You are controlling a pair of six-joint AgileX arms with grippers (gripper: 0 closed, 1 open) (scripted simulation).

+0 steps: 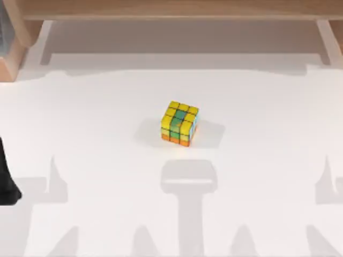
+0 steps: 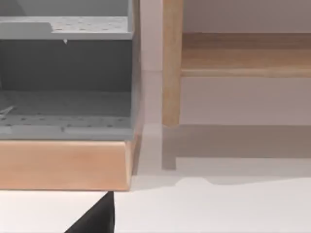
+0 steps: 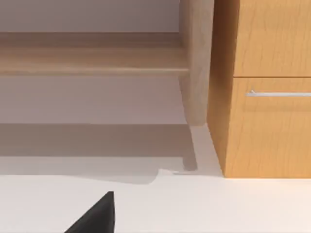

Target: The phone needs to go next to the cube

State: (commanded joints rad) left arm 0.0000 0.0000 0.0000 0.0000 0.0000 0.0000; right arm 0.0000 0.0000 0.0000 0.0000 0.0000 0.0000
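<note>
**A:** Starting closest to you: in the left wrist view, a dark corner of your left gripper pokes in over the white worktop. I cannot tell if that gripper is spread or pressed together.

**B:** It's the same on the other side. A dark corner of your right gripper sits low over the worktop, and again I cannot tell its state. From above, your left arm is a black shape right at the worktop's left edge, well apart from the cube.

**A:** And grey shadows lie across the near part of the worktop.

**B:** Moving further in, there's your cube, standing flat in the middle of the worktop. It has yellow squares with a green strip through the centre, an orange bottom row and a light blue side facing right. Nothing is touching it.

**A:** Beyond it, a wooden rail runs along the far side.

**B:** Past your left gripper stands a grey shelf unit on a wooden base, with a wooden post just beside it.

**A:** Past your right gripper there's a wooden cabinet with a slim metal handle.
</note>
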